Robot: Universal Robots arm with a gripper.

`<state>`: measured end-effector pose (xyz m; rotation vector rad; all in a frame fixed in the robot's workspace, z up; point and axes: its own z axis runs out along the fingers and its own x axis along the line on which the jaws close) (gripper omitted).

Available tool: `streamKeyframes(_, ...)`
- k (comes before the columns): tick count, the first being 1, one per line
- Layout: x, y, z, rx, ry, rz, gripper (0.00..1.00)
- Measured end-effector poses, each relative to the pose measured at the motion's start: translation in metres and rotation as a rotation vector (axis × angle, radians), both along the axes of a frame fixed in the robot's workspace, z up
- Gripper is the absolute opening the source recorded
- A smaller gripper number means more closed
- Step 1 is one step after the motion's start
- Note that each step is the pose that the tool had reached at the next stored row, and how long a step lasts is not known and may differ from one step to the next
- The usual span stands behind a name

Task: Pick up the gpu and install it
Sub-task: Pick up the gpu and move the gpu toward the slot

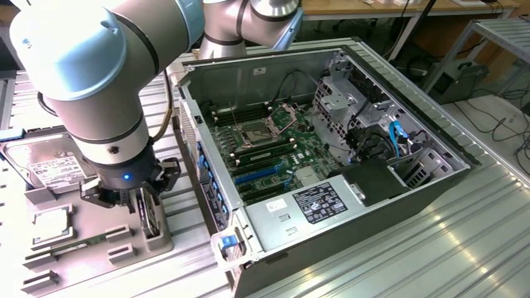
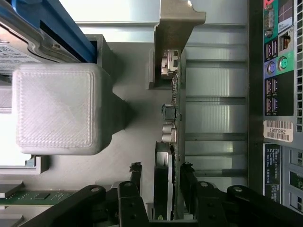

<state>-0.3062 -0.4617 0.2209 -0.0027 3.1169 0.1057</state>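
The gpu (image 1: pixel 150 215) stands on edge in a slot of the grey parts holder (image 1: pixel 141 248), at the exterior view's left beside the computer case. My gripper (image 1: pixel 141 200) is lowered over it. In the wrist view the gpu (image 2: pixel 169 113) shows edge-on, with its pale metal bracket (image 2: pixel 176 28) at the far end and its fan side bulging near my fingers. My gripper (image 2: pixel 162 177) straddles the card. One black finger (image 2: pixel 136 174) stands a small gap off the fan side. The other finger (image 2: pixel 187 174) sits close to the board side. The gripper is open.
The open computer case (image 1: pixel 431 186) lies on the metal table with its motherboard (image 1: pixel 273 146) exposed. Its rear port panel (image 2: pixel 279 71) runs close beside the holder. A hard drive (image 1: pixel 46 164), a processor (image 1: pixel 51 220) and a green memory stick (image 1: pixel 83 241) rest on the holder. A grey block (image 2: pixel 57 109) rises nearby.
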Motion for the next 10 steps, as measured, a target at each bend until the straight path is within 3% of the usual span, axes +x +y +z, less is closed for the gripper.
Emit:
streamKeyframes(1, 0.0, 0.0, 0.0, 0.0, 0.0, 0.0, 0.45)
streamKeyframes(8, 0.0008, 0.0, -0.0004, -0.0001, -0.0003, 0.0, 0.45)
streamKeyframes(10, 0.0014, 0.0, -0.0003, -0.0003, -0.0002, 0.0, 0.37)
